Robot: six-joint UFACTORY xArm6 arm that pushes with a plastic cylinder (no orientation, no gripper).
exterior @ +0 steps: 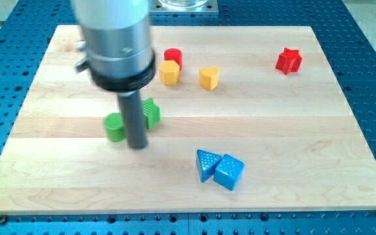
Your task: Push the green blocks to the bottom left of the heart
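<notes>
My tip [137, 146] rests on the board between two green blocks. A green round block [115, 127] sits just to the tip's left. A green star-like block [151, 113] sits just to its upper right, partly hidden by the rod. The yellow heart [209, 77] lies further toward the view's top right of them.
A yellow hexagon-like block [169, 72] and a red round block [173, 57] sit left of the heart. A red star block [288, 61] lies at the top right. A blue triangle [205, 164] and a blue cube [229, 172] touch at the bottom centre. The wooden board [305, 130] rests on a blue table.
</notes>
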